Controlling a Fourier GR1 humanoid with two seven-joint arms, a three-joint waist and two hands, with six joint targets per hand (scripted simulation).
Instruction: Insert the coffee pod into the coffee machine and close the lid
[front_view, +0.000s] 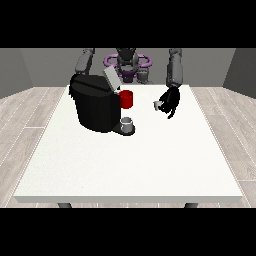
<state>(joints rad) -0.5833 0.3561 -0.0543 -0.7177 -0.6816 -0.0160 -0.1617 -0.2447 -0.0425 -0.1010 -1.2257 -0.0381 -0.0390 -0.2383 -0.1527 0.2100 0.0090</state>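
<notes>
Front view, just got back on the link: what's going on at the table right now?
The robot hand at the view's right is raised above the white table, with a small pale coffee pod at its fingers. The black coffee machine stands towards the view's left with its lid tilted open, a red part on its front and a small grey cup on its base. The pod is not yet in the machine. The other robot hand is partly visible behind the machine.

You've only got one view here: the camera sits across the tabletop (130, 165) from the robot (128, 62), raised a bit, looking down and facing it. It's set well back, so the whole tabletop fits.
</notes>
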